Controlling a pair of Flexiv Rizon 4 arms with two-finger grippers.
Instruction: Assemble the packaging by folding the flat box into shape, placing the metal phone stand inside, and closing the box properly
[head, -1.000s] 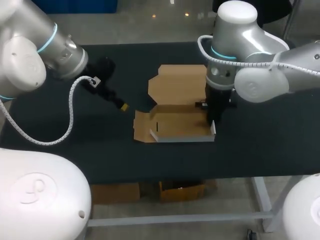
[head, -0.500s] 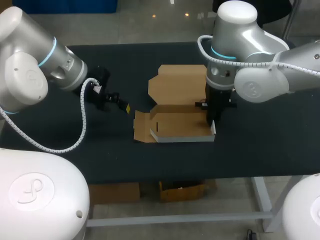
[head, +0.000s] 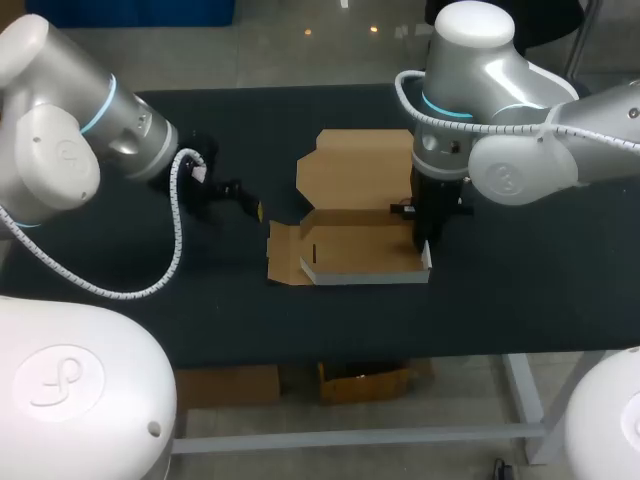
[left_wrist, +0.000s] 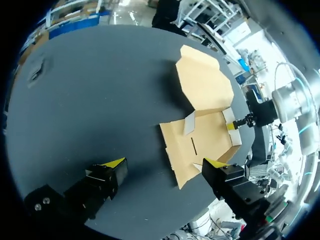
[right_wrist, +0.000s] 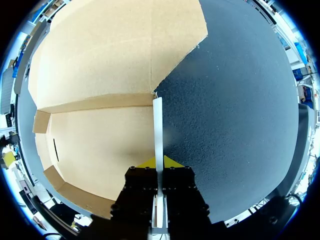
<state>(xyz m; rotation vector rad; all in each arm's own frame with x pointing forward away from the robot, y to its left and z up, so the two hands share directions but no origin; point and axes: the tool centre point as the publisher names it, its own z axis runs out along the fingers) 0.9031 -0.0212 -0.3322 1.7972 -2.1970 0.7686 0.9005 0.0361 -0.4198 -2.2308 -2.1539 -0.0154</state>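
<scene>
Dark desk (head: 520, 290) carries the partly folded box (head: 350, 215) near its middle, with its lid flap lying flat behind the tray. Right claw (right_wrist: 158, 162) is clenched on the box's upright right side wall, apparently touching both faces. Left claw (left_wrist: 165, 163) hangs released, apart from the box's left flap.

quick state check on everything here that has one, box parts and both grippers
box: partly folded, open, nothing inside
lid: open, lying flat
right side wall: upright
left side flap: not folded up, lying about flat
left gripper: open, empty, off to the box's side
right gripper: shut on the right side wall
</scene>
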